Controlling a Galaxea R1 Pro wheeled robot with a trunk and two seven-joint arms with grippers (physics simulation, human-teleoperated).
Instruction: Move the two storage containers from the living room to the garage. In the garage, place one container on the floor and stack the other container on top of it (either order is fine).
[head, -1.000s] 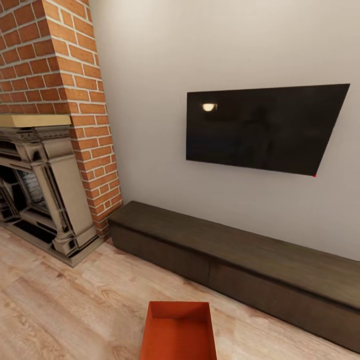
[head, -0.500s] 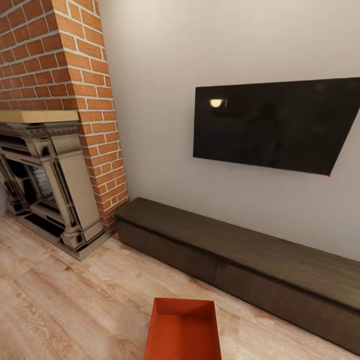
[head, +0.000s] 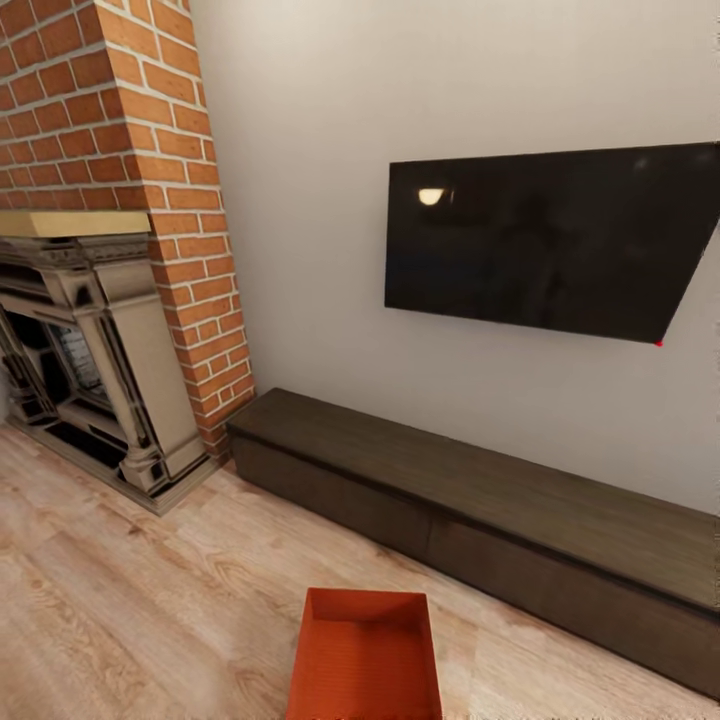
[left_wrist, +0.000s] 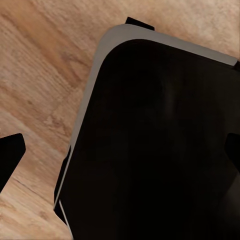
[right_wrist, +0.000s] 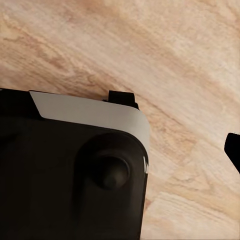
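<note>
One red-orange storage container (head: 365, 655), open-topped and empty, sits low in front of me in the head view on the living room's light wood floor, its near end cut off by the picture's edge. In the left wrist view my left gripper (left_wrist: 120, 152) is open, with black fingertips (left_wrist: 10, 155) far apart over my dark base and the wood planks. In the right wrist view my right gripper shows one black fingertip (right_wrist: 233, 148) at the picture's edge above the wood floor, nothing held.
A long dark low cabinet (head: 480, 500) runs along the cream wall under a black wall TV (head: 545, 240). A red-brick fireplace (head: 110, 200) with a stone surround stands at the left. My dark base (left_wrist: 160, 150) is below both grippers.
The whole head picture has shifted a little, the wall and fireplace sliding right and up: the camera moved. The container keeps nearly the same place in the picture.
</note>
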